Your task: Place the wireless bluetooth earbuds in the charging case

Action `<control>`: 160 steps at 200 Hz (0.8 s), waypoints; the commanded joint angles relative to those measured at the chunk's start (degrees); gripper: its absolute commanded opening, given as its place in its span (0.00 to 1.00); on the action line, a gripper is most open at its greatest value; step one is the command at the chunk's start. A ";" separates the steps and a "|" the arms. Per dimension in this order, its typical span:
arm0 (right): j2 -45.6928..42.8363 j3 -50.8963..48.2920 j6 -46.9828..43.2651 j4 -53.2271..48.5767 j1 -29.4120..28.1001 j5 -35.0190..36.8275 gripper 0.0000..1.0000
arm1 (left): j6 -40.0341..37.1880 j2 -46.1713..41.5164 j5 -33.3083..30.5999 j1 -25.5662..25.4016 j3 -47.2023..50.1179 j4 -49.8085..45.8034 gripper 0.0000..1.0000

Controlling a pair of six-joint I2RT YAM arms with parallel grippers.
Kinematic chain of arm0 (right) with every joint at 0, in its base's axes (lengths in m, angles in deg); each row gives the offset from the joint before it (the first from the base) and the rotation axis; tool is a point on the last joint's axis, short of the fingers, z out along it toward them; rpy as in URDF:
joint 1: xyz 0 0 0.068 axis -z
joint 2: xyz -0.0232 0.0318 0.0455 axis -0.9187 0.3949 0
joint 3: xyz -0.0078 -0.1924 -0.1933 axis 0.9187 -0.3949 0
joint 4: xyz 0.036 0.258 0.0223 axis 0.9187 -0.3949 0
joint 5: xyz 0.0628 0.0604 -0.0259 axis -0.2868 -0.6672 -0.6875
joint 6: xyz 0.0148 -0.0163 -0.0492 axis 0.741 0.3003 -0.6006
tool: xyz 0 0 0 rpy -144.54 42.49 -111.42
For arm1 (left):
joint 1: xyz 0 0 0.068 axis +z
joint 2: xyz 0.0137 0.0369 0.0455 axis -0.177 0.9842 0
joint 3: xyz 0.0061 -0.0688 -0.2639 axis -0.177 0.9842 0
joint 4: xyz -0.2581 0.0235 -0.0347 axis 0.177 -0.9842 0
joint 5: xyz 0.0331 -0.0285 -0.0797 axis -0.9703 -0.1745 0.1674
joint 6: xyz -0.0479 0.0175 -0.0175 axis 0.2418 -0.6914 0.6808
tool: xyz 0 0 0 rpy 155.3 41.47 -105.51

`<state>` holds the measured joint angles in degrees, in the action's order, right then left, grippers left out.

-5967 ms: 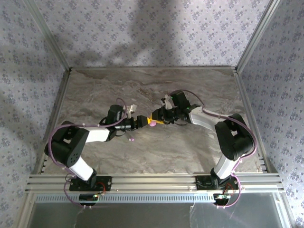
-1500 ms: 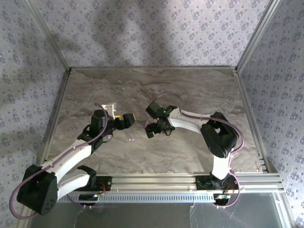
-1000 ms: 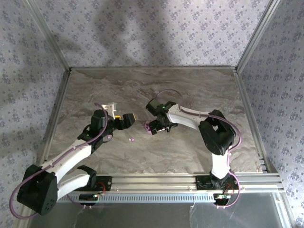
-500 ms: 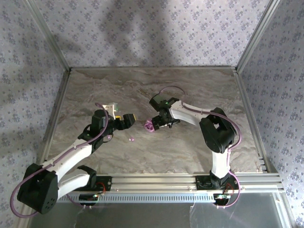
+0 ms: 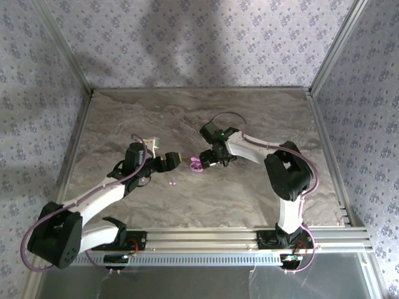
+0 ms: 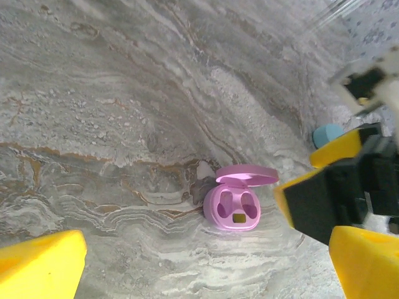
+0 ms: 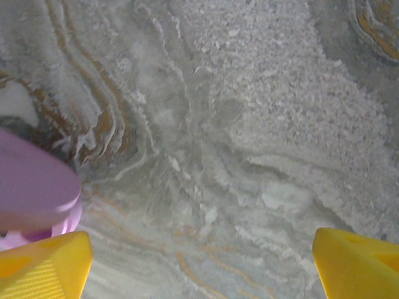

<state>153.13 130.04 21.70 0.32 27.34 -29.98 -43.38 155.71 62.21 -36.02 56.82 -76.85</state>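
The pink charging case (image 6: pixel 235 208) stands on the marble table with its lid (image 6: pixel 247 175) up and both cavities empty. It also shows as the pink case (image 5: pixel 196 164) between the two arms. Two tiny pink earbuds (image 5: pixel 173 182) lie on the table just below and left of it. My left gripper (image 6: pixel 202 274) is open and faces the case from a short way off, as the left gripper (image 5: pixel 173 161) shows from above. My right gripper (image 7: pixel 199 268) is open over bare table, with the pink lid (image 7: pixel 31 187) outside its left finger.
A pale teal rounded thing (image 6: pixel 327 134) peeks out behind the right gripper's yellow and black fingers (image 6: pixel 330 199). Metal frame rails (image 5: pixel 206 237) run along the near edge, and patterned walls close in the table's other sides.
The right gripper has drawn back to the right off the pink case, which stays open on the table. The left gripper has moved right, closer to the case.
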 commanded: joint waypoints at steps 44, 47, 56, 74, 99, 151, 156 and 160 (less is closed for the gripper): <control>-17.41 -15.18 1.64 8.35 0.92 -7.42 0.94 | 0.45 8.12 6.21 0.34 -9.91 -13.38 1.00; -17.87 -15.64 1.65 8.62 1.01 -7.74 0.94 | 0.49 8.28 6.11 0.40 -9.98 -13.99 1.00; -19.02 -17.08 1.32 9.28 1.32 -8.79 0.94 | 0.54 8.66 5.94 0.51 -10.37 -16.57 1.00; -20.63 -19.19 1.21 10.08 2.09 -9.75 0.94 | 0.55 9.19 5.79 0.94 -10.88 -21.24 1.00; -22.01 -21.54 1.30 11.54 2.91 -11.10 0.94 | 0.16 11.07 7.75 1.04 -11.04 -23.97 1.00; -22.67 -22.83 1.26 12.21 3.64 -12.10 0.94 | 0.32 16.66 14.08 0.53 -11.41 -22.19 1.00; -22.81 -22.93 1.25 12.25 3.70 -12.10 0.94 | 0.35 16.97 14.41 0.29 -11.28 -22.07 1.00; -22.87 -22.95 1.30 12.20 3.71 -12.05 0.94 | 0.43 17.10 14.59 0.13 -11.26 -22.02 1.00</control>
<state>131.84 107.70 22.61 12.21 30.55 -41.01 -43.40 171.47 72.31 -35.30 47.36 -98.40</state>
